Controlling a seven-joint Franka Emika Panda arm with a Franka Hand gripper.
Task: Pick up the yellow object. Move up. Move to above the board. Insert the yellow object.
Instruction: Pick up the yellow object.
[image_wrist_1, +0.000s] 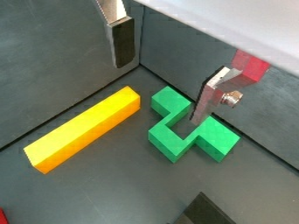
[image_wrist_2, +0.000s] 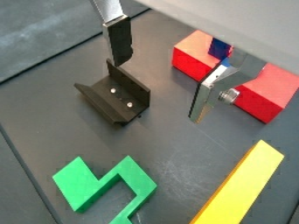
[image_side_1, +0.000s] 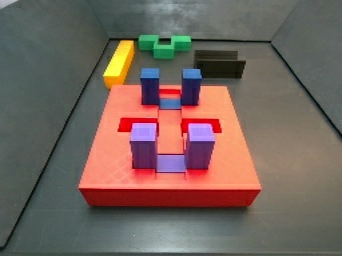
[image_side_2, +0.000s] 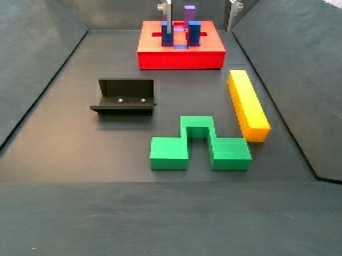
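The yellow object (image_wrist_1: 84, 129) is a long yellow-orange bar lying flat on the dark floor, also seen in the wrist view (image_wrist_2: 239, 188) and in both side views (image_side_1: 120, 62) (image_side_2: 246, 102). The board (image_side_1: 167, 150) is a red slab with blue and purple posts; one corner of it shows in a wrist view (image_wrist_2: 239, 77), and it sits at the far end in a side view (image_side_2: 181, 58). My gripper (image_wrist_1: 163, 70) (image_wrist_2: 163, 66) hangs open and empty well above the floor, apart from the bar. Between its fingers is bare floor. One silver finger (image_side_2: 233, 12) shows at the frame's upper edge.
A green notched block (image_wrist_1: 187, 131) (image_side_2: 201, 145) lies next to the yellow bar. The dark fixture (image_wrist_2: 114, 96) (image_side_2: 123, 97) stands on the floor near one finger. Grey walls enclose the floor on all sides.
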